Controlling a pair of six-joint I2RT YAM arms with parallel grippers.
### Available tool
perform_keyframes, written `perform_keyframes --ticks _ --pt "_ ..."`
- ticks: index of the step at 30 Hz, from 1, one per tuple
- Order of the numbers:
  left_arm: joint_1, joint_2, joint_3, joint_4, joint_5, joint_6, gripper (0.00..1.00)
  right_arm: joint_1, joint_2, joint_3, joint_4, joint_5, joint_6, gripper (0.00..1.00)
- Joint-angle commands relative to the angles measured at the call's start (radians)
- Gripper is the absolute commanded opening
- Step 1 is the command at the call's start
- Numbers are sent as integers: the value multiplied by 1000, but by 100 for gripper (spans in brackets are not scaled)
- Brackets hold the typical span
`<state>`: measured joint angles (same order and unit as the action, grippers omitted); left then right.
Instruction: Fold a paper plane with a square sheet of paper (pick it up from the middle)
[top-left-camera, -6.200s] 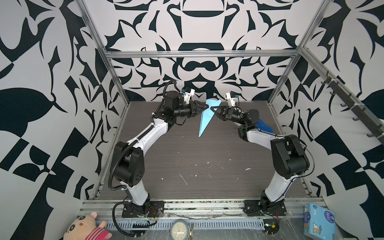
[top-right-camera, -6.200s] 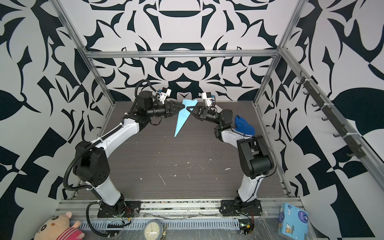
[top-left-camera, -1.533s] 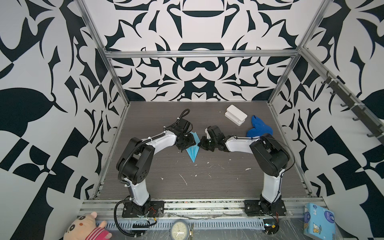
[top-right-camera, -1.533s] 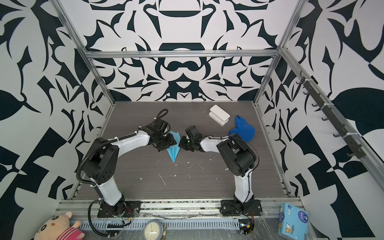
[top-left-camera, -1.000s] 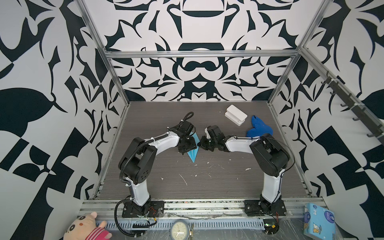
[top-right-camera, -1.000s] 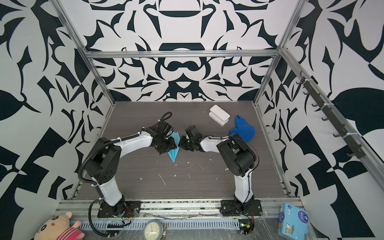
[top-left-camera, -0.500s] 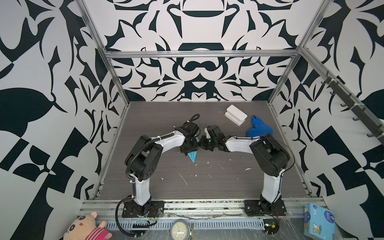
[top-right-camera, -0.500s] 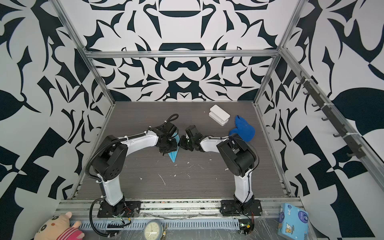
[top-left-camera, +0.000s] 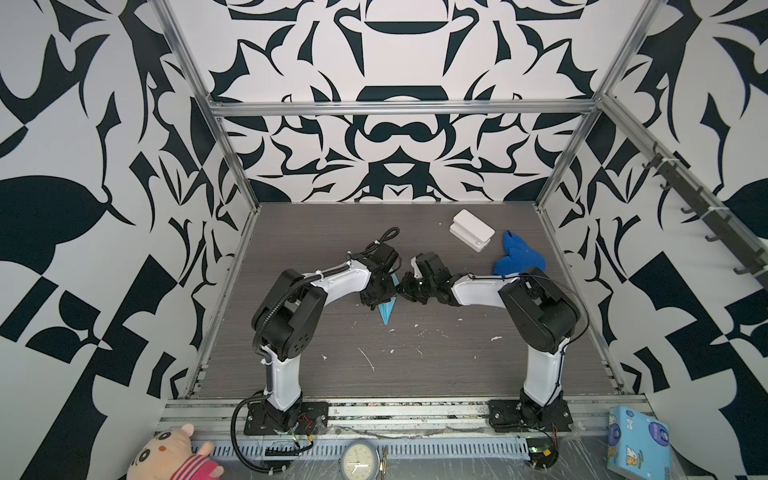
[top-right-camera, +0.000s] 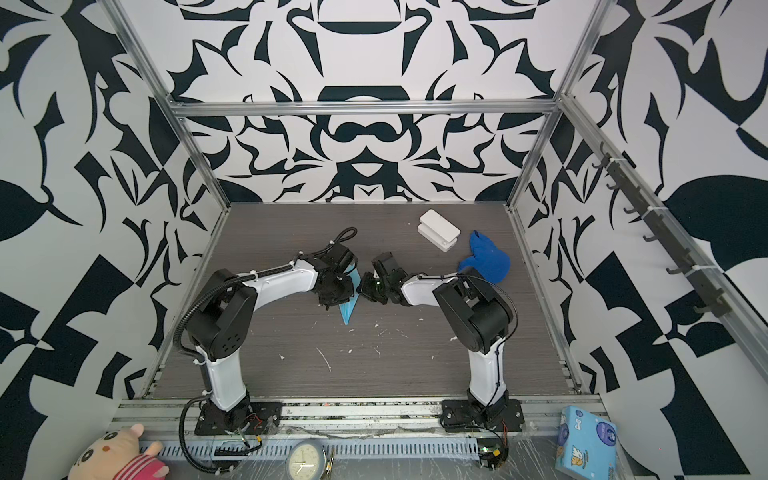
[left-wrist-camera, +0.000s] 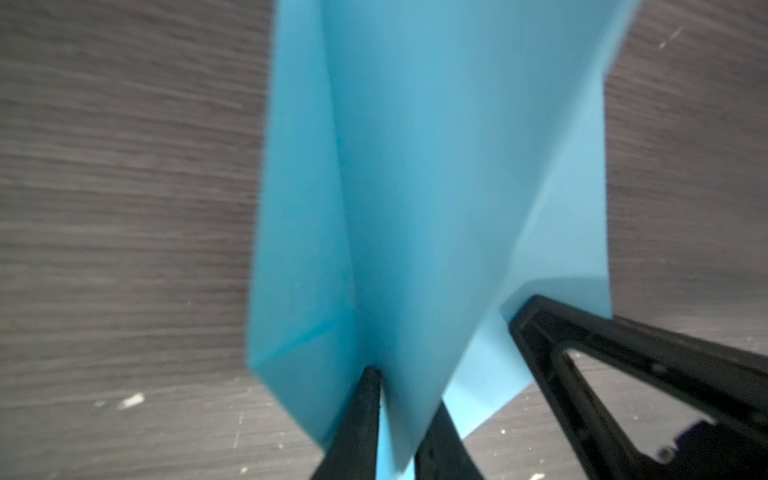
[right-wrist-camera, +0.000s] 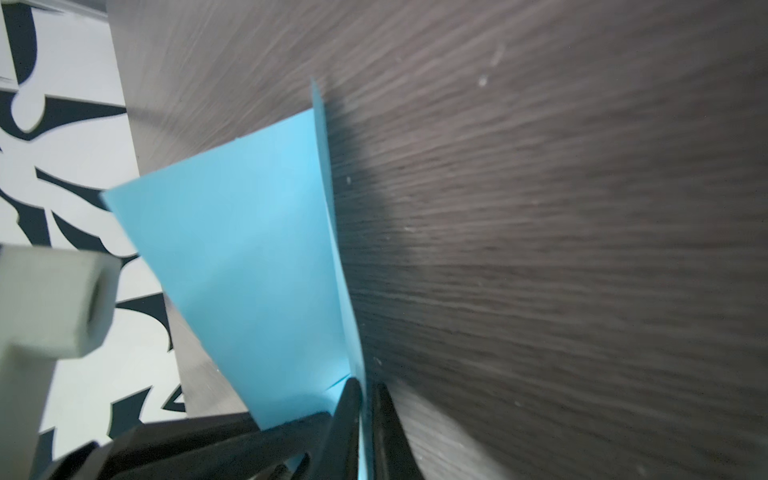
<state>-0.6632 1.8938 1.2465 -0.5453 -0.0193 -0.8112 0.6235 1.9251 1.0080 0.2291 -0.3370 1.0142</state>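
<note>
Paper plane (top-left-camera: 386, 312), light blue, creased, left pincer (left-wrist-camera: 401, 401) part open around it, right pincer (right-wrist-camera: 365, 388) likewise

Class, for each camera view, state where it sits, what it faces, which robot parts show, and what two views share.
Both top views: high in front, looking down on the table; both arms show, meeting at the paper plane.
Left wrist: on the left arm, facing along the left gripper; its fingers straddle the plane.
Right wrist: on the right arm, facing along the right gripper; fingers likewise.
Shared: both wrist views show the plane close up.
</note>
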Motion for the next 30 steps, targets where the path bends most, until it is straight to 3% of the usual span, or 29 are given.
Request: perform_keyframes --ticks 1,4,7,9,13,21,30 --pt "-1 24 24 -38 -7 -8 14 -10 -52 -29 52 12 14 24" --pt "-1 19 28 -45 -18 -6 14 -22 -97 -64 50 51 -4 37" --pt "-1 5 24 -40 -27 -4 16 -43 -141 -88 25 84 -35 42" --pt "-1 13 29 -43 -26 0 24 -51 -164 -104 11 103 -45 43" --pt "-3 39 44 -53 -18 4 23 -67 -192 -131 6 122 -46 43" --pt "-6 56 65 -77 -19 14 12 -76 -241 -160 15 145 -60 43" --pt "2 41 157 -137 -79 116 4 -98 -370 -193 -93 276 -151 45"
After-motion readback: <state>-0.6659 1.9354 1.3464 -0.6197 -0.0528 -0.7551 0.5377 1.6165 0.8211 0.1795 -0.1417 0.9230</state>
